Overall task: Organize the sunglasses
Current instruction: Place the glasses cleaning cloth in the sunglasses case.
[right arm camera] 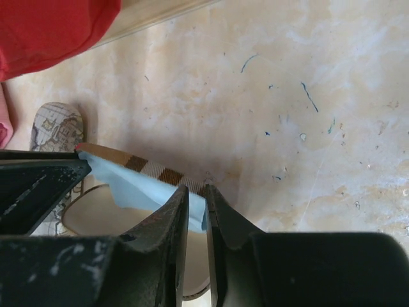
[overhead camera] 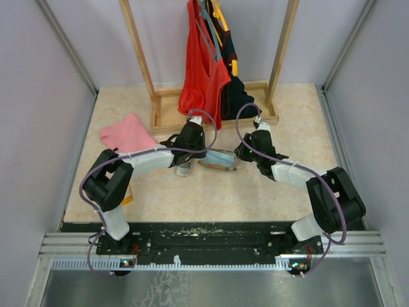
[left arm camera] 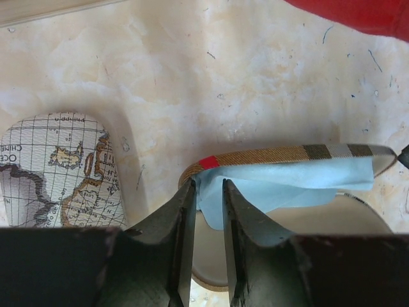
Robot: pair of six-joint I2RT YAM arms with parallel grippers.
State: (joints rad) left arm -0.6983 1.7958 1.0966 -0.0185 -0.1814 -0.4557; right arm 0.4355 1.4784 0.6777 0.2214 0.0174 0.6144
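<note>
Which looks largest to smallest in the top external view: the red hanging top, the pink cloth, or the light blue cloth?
1. red hanging top, though it hangs nearer the camera
2. pink cloth
3. light blue cloth, partly hidden, so its full size is unsure

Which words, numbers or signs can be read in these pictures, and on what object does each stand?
"CHINE", partly cut off: on the map-printed object, left edge.
"Philippin", small and uncertain: same object, top.
Other map lettering: too small to read.
No text elsewhere.
</note>
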